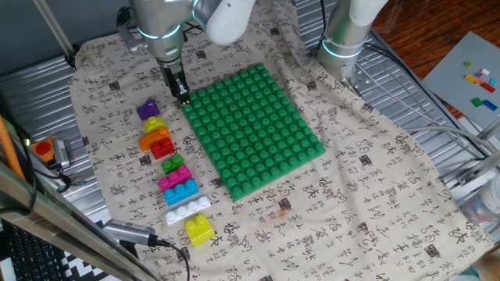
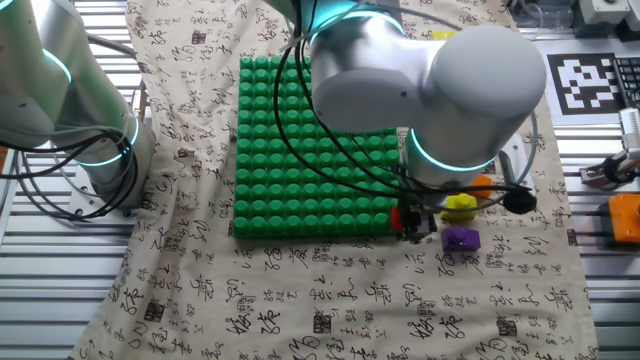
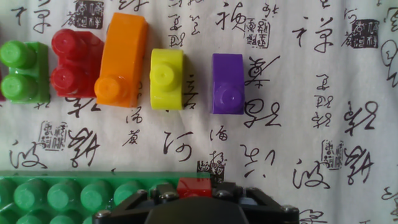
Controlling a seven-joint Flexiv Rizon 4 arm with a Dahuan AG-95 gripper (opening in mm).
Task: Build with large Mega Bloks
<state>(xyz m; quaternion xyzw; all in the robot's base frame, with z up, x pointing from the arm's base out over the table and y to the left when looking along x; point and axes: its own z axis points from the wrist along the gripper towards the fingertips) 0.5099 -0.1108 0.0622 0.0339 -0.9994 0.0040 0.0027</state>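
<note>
A small red Mega Blok [image 3: 194, 186] is pinched between my gripper's fingers; my gripper [image 1: 183, 99] is shut on it, low over the far-left corner of the green baseplate [image 1: 254, 129]. In the other fixed view the red brick [image 2: 397, 216] shows at the baseplate's [image 2: 310, 150] corner under the wrist. Loose bricks lie in a row on the cloth beside the plate: purple [image 3: 227, 83], yellow [image 3: 166, 79], orange [image 3: 121, 59], red [image 3: 74, 62], green [image 3: 22, 71]. Further along are pink [image 1: 173, 179], blue [image 1: 181, 192], white [image 1: 187, 210] and yellow [image 1: 199, 229] ones.
A second arm's base [image 1: 344, 39] stands behind the baseplate. A pale grey plate with tiny bricks [image 1: 476, 78] lies at far right. An orange object [image 1: 47, 148] sits off the cloth at left, and a cabled tool [image 1: 133, 232] lies near the front edge.
</note>
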